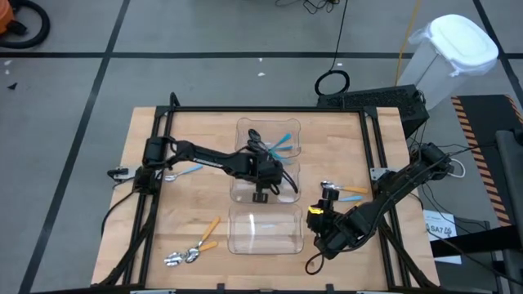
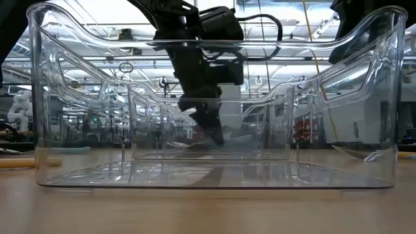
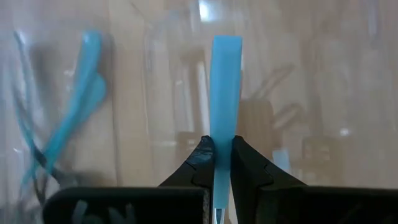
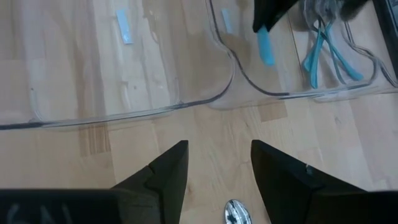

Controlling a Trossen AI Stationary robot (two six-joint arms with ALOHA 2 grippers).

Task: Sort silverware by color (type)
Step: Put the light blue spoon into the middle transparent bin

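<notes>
My left gripper (image 1: 270, 175) (image 3: 222, 149) reaches over the middle clear bin and is shut on a light-blue spoon handle (image 3: 226, 81). A few blue-handled spoons (image 1: 282, 145) (image 3: 65, 124) lie in the far bin. In the low view my left gripper (image 2: 209, 127) points down, seen through the near clear bin (image 1: 237, 237). My right gripper (image 1: 320, 222) (image 4: 217, 162) is open, well above the table right of the near bin, with a silver spoon bowl (image 4: 236, 213) between its fingers, not touched. Orange-handled spoons (image 1: 196, 245) lie at the near left, and one blue-handled spoon (image 1: 184, 171) lies at the left. My left gripper pinches the blue handle (image 3: 224, 140) between its two fingers, which lie along it. The fingers point down from above. The handle's free end (image 4: 266, 50) sticks out below the fingertips over the middle bin; the spoon's bowl is hidden behind the fingers.
Spoons with orange and blue handles (image 1: 347, 193) lie on the table's right, beside my right arm. A black frame (image 1: 261, 109) edges the wooden table. Bare wood (image 1: 196, 200) shows left of the bins. A white lidded bin (image 1: 453, 49) stands on the floor beyond.
</notes>
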